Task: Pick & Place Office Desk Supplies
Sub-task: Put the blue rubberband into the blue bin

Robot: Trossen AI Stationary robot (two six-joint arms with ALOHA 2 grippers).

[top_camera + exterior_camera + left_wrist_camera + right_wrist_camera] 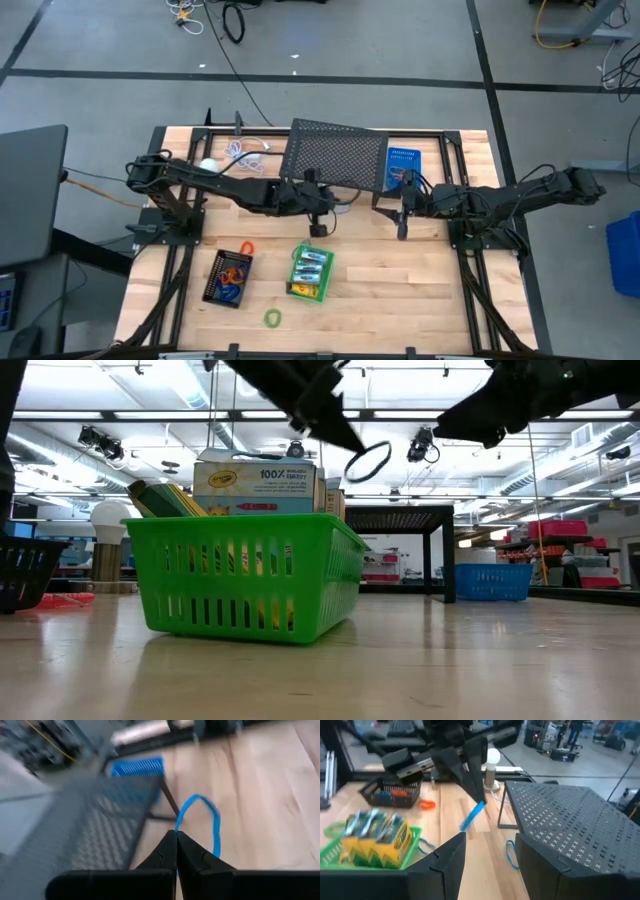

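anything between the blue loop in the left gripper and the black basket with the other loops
Nothing visible. The left gripper, shut on the blue loop, hangs above bare table; the black basket sits apart, and the green basket is off that path.

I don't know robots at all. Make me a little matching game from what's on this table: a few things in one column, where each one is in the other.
Things:
1. blue loop
2. crayon boxes
3. green loop
4. white ball

Places:
A. lying loose on the wood near the front edge
B. pinched in the left hand
C. at the back left of the table
D. inside the green basket

Pairs: 1-B, 2-D, 3-A, 4-C
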